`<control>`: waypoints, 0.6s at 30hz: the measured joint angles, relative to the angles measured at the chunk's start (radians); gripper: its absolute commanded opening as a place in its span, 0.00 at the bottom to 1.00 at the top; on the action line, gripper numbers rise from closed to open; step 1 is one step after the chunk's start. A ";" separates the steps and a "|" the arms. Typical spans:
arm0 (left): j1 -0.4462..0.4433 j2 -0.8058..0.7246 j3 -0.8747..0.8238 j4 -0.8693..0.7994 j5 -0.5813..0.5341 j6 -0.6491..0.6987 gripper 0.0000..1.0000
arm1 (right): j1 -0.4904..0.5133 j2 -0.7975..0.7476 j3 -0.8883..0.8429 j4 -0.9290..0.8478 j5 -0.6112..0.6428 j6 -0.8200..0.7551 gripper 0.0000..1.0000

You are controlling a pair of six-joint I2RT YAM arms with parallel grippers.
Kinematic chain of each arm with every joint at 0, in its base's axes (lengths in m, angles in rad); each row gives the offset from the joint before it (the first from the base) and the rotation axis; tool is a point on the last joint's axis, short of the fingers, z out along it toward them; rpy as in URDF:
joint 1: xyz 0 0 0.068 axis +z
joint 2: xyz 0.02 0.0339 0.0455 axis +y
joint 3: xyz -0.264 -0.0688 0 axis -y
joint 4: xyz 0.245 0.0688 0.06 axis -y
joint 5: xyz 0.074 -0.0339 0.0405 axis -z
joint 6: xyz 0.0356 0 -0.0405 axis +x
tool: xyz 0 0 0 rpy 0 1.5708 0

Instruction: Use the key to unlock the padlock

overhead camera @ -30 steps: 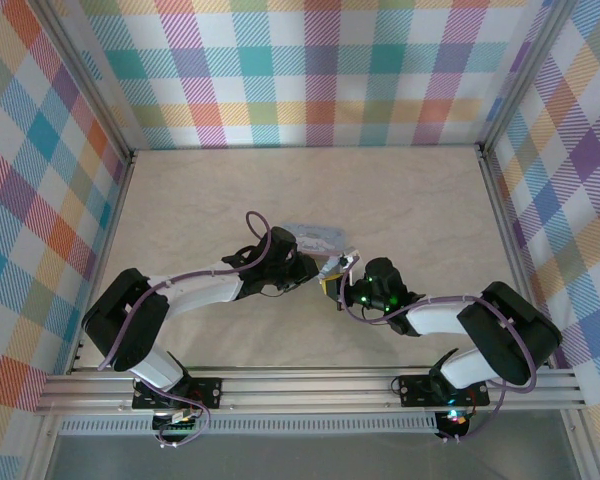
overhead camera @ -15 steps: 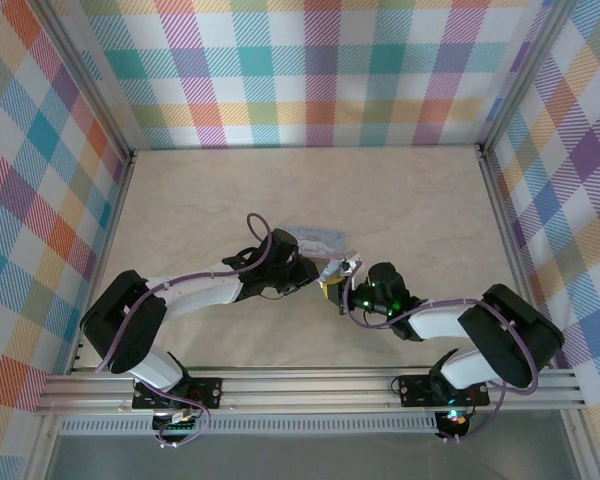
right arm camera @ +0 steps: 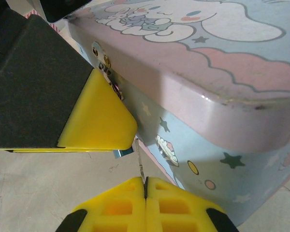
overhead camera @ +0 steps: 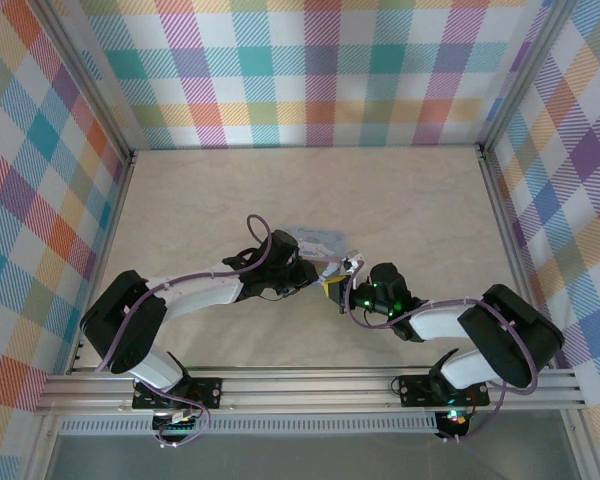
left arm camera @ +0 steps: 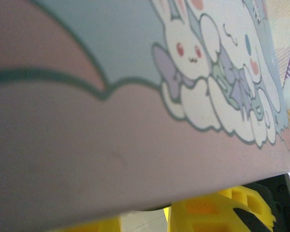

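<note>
Little seems finished yet. Beside the tin [overhead camera: 315, 240], mid-frame from above, the right gripper [right arm camera: 145, 183] pinches the key [right arm camera: 139, 162] with fingers pressed together; its tip meets a bluish bit, probably the padlock [right arm camera: 123, 152], under the left gripper [overhead camera: 313, 272], whose grip I cannot tell. Inserting and turning remain.

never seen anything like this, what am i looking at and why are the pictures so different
You see a left arm and a right arm, robots bolted at the near edge of a table. Each ends in a two-finger claw with yellow pads. The wide picture comes from a fixed camera overhead; the two close-ups come from a small camera on each wrist. On the table stands a pale blue and pink tin with cartoon bunnies, and both arms reach to it. The left claw is up close beside its lid. The right claw is shut on the key, a thin metal sliver sticking out between its pads.
</note>
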 measured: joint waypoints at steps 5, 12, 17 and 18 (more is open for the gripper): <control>0.000 0.000 0.010 -0.001 0.000 -0.001 0.13 | 0.000 -0.010 -0.008 -0.019 0.008 0.005 0.00; 0.000 0.000 0.020 -0.003 0.000 -0.005 0.13 | 0.032 -0.064 -0.044 -0.050 0.023 0.007 0.00; 0.000 0.000 0.033 -0.018 0.009 -0.004 0.13 | 0.051 -0.065 -0.047 -0.055 0.024 0.007 0.00; 0.000 0.000 0.034 -0.018 0.011 -0.004 0.13 | 0.052 -0.065 -0.047 -0.055 0.027 0.007 0.00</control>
